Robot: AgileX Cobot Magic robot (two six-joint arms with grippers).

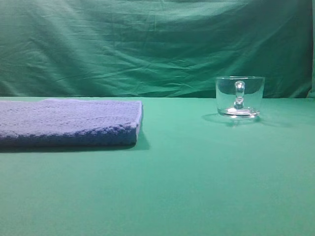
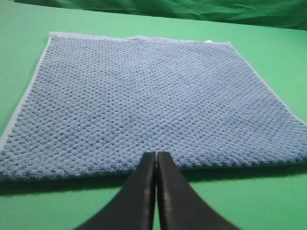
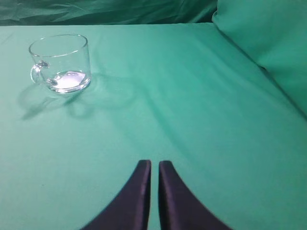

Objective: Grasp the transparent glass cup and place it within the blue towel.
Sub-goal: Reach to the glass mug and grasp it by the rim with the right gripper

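Note:
The transparent glass cup (image 1: 239, 96) stands upright on the green table at the right, its handle facing the camera. It also shows far left in the right wrist view (image 3: 60, 63), well away from my right gripper (image 3: 154, 165), which is shut and empty. The blue towel (image 1: 69, 122) lies flat at the left with nothing on it. In the left wrist view the blue towel (image 2: 144, 100) fills the middle, and my left gripper (image 2: 156, 155) is shut and empty, hovering at its near edge. Neither gripper shows in the exterior high view.
A green cloth (image 1: 157, 196) covers the table, and a wrinkled green backdrop (image 1: 147, 44) hangs behind it. In the right wrist view a raised green fold (image 3: 268, 48) stands at the right.

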